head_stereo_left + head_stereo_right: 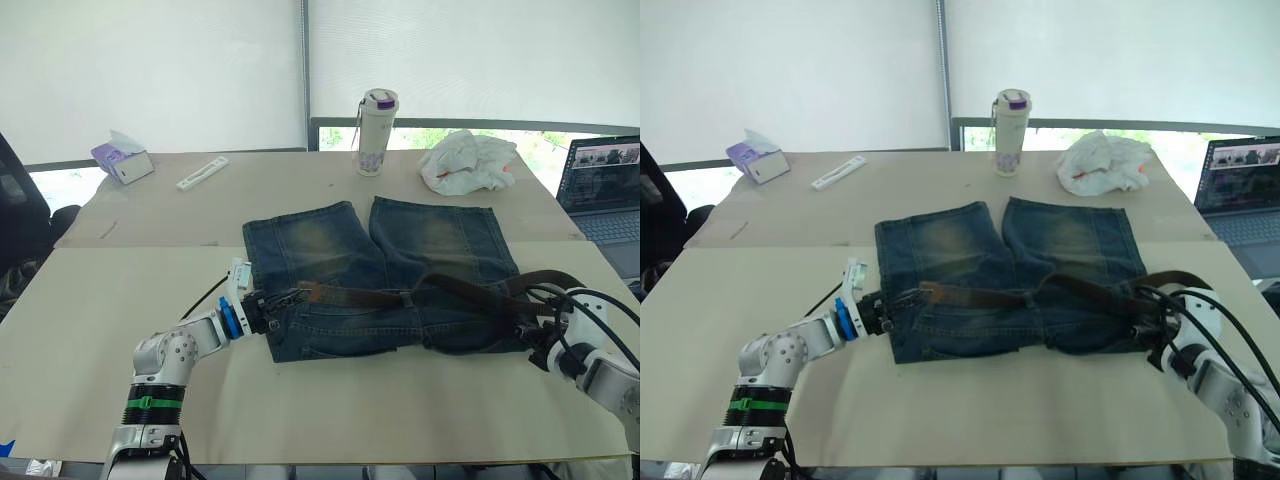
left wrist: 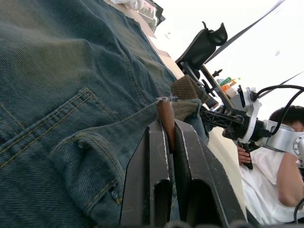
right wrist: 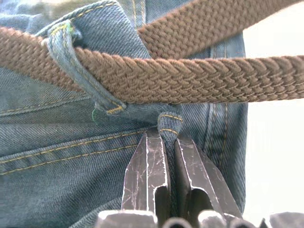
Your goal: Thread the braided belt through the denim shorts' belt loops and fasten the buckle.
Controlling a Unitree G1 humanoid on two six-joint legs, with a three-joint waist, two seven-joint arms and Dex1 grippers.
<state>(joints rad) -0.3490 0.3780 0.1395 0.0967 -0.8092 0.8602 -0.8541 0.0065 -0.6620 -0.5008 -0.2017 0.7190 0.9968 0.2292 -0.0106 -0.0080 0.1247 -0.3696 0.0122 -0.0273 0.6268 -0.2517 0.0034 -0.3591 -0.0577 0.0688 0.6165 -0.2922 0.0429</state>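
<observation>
A pair of dark blue denim shorts [image 1: 380,275] lay flat on a pale table [image 1: 90,330], waistband toward the robot and legs pointing away. A brown braided belt [image 1: 440,292] ran along the waistband from near the shorts' left edge across to the right edge, where it bulged out in a loose loop past the fabric.

The left gripper [image 1: 272,305] sat at the left end of the waistband. In its wrist view its two fingers were closed on the belt's brown tip [image 2: 166,124], just beside the denim. The right gripper [image 1: 530,330] was at the right end of the waistband. Its wrist view showed the fingers pinched together on a small belt loop [image 3: 167,127] at the waistband's edge, with the belt passing just above it and already running under a neighbouring belt loop [image 3: 78,66].

Judging by this, the threading was well along: the belt crossed most of the waistband and went through at least one loop. How many loops it passed could not be told. The pinched loop looked unthreaded. The buckle could not be made out, and nothing showed the belt fastened, so fastening appeared to remain.

A bottle [image 1: 377,132], a crumpled white cloth [image 1: 465,162] and a laptop [image 1: 605,195] stood farther back.
</observation>
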